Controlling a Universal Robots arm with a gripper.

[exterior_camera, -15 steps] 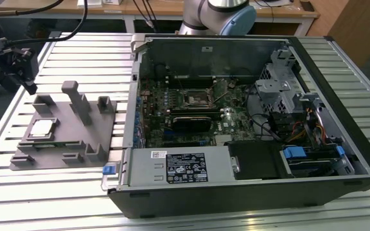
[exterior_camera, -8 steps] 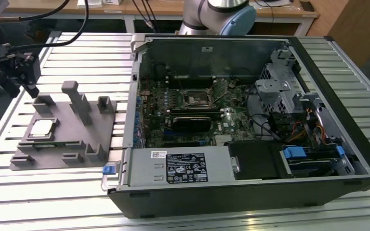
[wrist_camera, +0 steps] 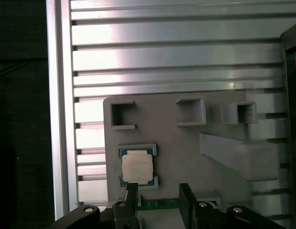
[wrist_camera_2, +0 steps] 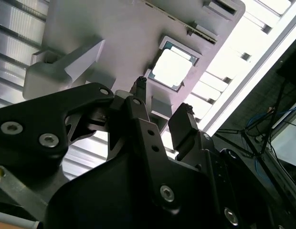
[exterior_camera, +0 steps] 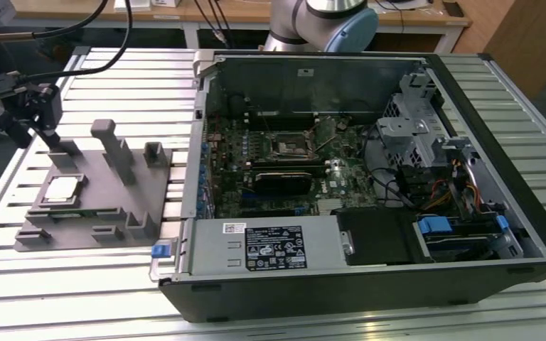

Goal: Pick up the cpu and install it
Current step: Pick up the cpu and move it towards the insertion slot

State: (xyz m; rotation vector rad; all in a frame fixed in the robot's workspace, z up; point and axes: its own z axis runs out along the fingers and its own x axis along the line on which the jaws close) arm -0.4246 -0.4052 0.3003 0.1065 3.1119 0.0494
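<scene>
A ribbed aluminium table [exterior_camera: 65,291] bears a grey plastic fixture [exterior_camera: 102,207], whose recess cradles the square silvery cpu [wrist_camera: 137,167]; the black gripper [wrist_camera: 157,191] hangs over the fixture, spread wide, empty.

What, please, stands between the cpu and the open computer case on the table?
In the exterior view, upright posts of the grey fixture stand between the cpu and the computer case.

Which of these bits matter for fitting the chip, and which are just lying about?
In the job: cpu, resting in the grey fixture; open tool near it; black socket in the computer case.
Just there: green strip, drive cage, orange cables, slatted table.
</scene>
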